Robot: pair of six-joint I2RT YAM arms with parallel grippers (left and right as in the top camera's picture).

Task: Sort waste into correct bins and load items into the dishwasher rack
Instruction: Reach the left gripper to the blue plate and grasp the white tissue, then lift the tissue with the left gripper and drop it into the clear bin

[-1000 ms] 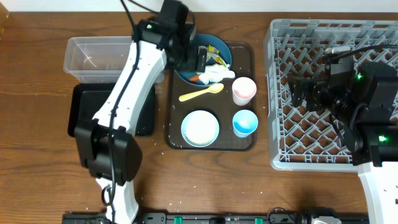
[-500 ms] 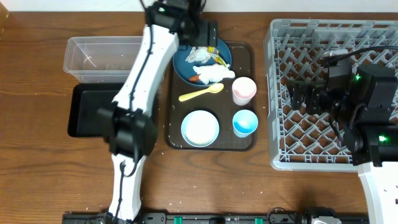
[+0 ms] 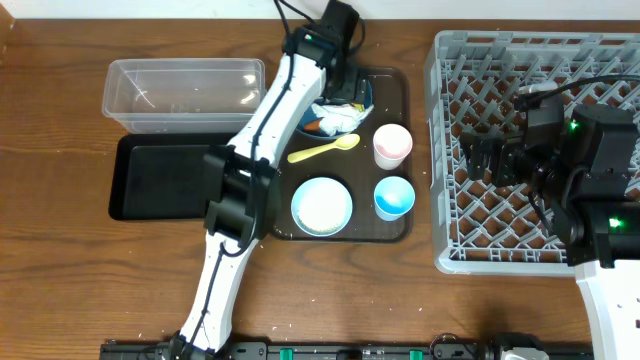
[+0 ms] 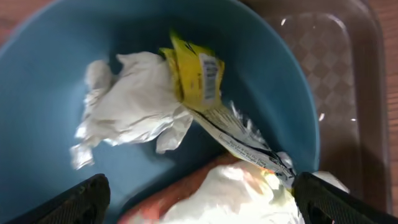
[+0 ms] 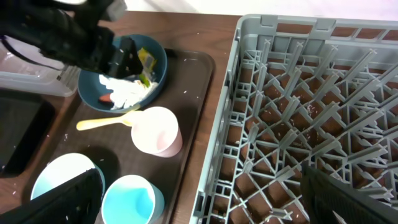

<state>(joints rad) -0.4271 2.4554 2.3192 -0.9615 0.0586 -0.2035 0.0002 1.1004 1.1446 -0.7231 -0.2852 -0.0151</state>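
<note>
**Overhead view.** The left gripper (image 3: 343, 88) is hovering over the dark blue plate (image 3: 366, 93), which is sitting at the far end of the brown serving tray (image 3: 404, 120). Judged from this stance, the waste is being cleared first so that the plate can go into the rack. The clear tub (image 3: 180, 90) and the black tray (image 3: 160, 180) are lying side by side to the left, close to the plate. The left arm is crossing over their right ends. The yellow spoon (image 3: 325, 150) is lying just beside the plate. The pink cup (image 3: 391, 146), the light blue cup (image 3: 394, 197) and the light blue bowl (image 3: 321, 206) are standing nearer on the same tray. The right gripper (image 3: 480, 152) is hanging over the dishwasher rack (image 3: 500, 45), where it is occupying loading space.

**Left wrist view.** The jaws are standing wide apart and gripping nothing. Below them, on the plate, a crumpled white paper scrap (image 4: 134, 106) is lying under the edge of the yellow-green wrapper (image 4: 196, 71). A second paper wad (image 4: 249, 193) is resting near the orange carrot piece (image 4: 165, 202). Because the wrapper is overlapping the paper, one closure is likely to lift both together, which could mix what belongs in separate bins.

**Right wrist view.** This gripper's jaws are likewise spread wide and carrying nothing. The rack's pegs are filling the right of the view and no dish is showing among them. The cups, bowl and spoon are lying well apart from it, to the left.
</note>
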